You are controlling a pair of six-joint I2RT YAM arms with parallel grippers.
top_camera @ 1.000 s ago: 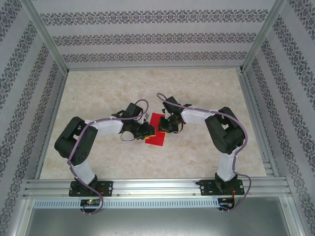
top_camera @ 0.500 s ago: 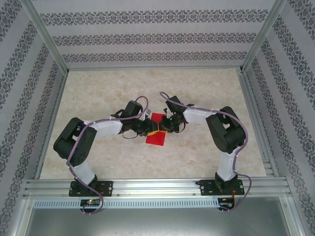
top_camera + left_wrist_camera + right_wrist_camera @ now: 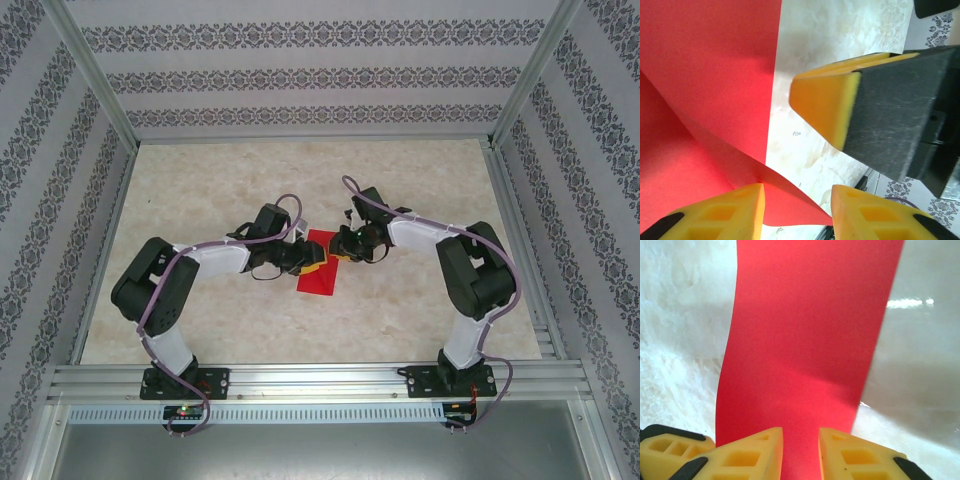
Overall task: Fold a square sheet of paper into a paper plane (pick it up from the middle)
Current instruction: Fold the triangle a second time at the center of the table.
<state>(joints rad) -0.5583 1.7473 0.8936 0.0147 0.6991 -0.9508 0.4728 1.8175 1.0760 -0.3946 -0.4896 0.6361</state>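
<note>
Red square sheet of paper [image 3: 316, 281] lies mid-tabletop [image 3: 400, 310], apparently folded to a strip (no dart shape yet). Left hand [image 3: 798, 195] and right hand [image 3: 801, 434] flank it, fingers parted, gripping nothing. Most folds remain.

Table [image 3: 200, 200]: pale marbled top, metal rails [image 3: 300, 378] along the edges. The square sheet of paper [image 3: 318, 278], bright red, lies near the middle as a narrow creased strip.
</note>
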